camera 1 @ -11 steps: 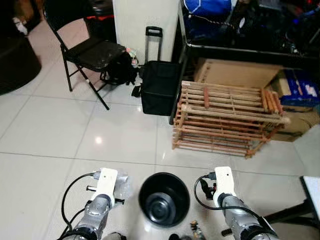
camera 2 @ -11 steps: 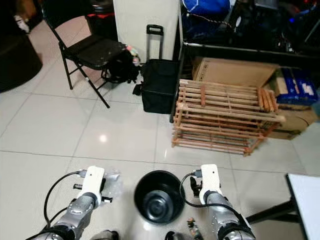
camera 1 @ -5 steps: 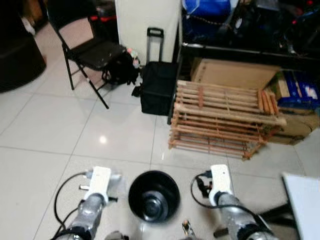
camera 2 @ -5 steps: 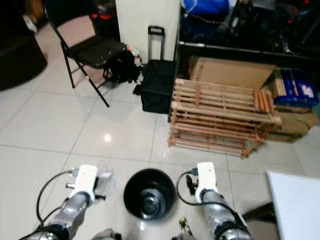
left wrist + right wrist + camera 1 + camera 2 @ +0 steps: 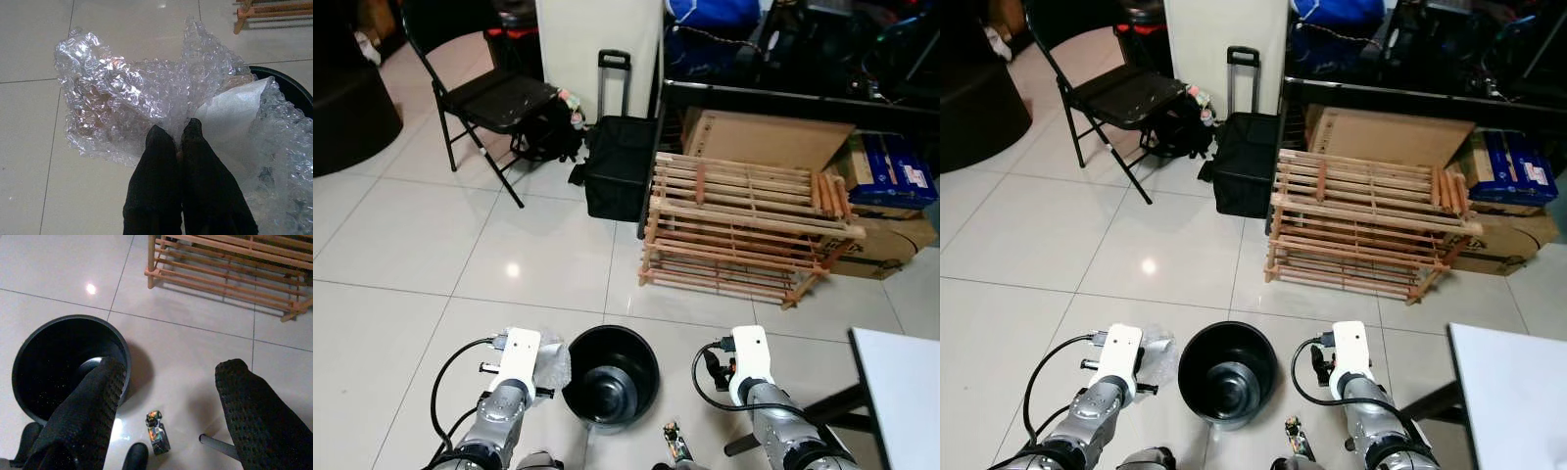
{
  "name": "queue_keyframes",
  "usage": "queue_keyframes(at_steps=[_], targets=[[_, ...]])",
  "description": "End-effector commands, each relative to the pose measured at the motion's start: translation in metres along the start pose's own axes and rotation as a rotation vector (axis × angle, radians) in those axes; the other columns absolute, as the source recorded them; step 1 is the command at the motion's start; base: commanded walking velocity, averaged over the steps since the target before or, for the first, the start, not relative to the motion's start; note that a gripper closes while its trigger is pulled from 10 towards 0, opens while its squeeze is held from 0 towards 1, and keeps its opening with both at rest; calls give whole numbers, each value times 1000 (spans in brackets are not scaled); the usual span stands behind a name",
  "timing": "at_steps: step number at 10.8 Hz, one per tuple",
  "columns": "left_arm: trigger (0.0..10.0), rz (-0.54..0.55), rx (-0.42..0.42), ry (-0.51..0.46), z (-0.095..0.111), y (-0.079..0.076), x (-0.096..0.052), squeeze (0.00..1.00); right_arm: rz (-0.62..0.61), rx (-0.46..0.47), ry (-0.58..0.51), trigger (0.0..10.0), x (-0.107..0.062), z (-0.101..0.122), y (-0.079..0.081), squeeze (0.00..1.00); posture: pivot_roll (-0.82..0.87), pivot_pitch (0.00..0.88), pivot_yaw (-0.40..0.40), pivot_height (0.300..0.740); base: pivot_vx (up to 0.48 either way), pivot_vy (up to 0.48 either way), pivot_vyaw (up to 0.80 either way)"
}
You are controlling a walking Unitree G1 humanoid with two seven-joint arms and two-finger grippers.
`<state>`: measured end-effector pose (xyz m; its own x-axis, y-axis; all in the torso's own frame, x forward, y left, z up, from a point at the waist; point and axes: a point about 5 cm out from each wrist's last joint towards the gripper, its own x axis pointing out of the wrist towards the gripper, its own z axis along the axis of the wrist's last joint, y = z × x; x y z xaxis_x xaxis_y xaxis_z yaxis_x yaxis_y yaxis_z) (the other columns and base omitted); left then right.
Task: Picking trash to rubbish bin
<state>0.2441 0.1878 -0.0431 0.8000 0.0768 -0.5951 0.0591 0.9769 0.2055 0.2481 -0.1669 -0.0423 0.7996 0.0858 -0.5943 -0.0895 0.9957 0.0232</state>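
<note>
1. your left gripper (image 5: 173, 134) has its two black fingers pinched together on a crumpled sheet of clear bubble wrap (image 5: 137, 93), held low at about 9 o'clock of the bin.
2. the bubble wrap (image 5: 551, 360) sits just beside the bin's rim; you can't tell whether it touches.
3. the black rubbish bin (image 5: 612, 378) stands on the white tiled floor (image 5: 431, 245) between your two arms.
4. a small shiny wrapper (image 5: 157, 432) lies on the tiles at about 5 o'clock of the bin.
5. your right gripper (image 5: 168, 391) hangs with its fingers spread wide apart, holding nothing, above that wrapper.
6. a wooden rack (image 5: 749, 230) stands at 1 o'clock, well apart.
</note>
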Motion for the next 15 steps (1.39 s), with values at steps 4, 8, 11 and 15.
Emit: queue_keyframes(at_steps=[4,8,11,15], targets=[[10000,-2,12,4,-1,-3,0,0,-5,-1,11,10000,-1,-2,-3,0,35,93,-66,740,0,-340,0],[10000,-3,9,-2,0,-3,0,0,0,0,17,10000,-1,-4,-1,0,36,91,-64,740,0,-136,0],[10000,-5,7,-10,2,-3,1,0,-2,-1,12,10000,-1,-2,-2,0,36,91,-64,740,0,0,0],[10000,-41,25,-32,16,-11,5,0,-1,-3,13,10000,-1,-2,-2,0,26,73,-63,740,0,0,0]])
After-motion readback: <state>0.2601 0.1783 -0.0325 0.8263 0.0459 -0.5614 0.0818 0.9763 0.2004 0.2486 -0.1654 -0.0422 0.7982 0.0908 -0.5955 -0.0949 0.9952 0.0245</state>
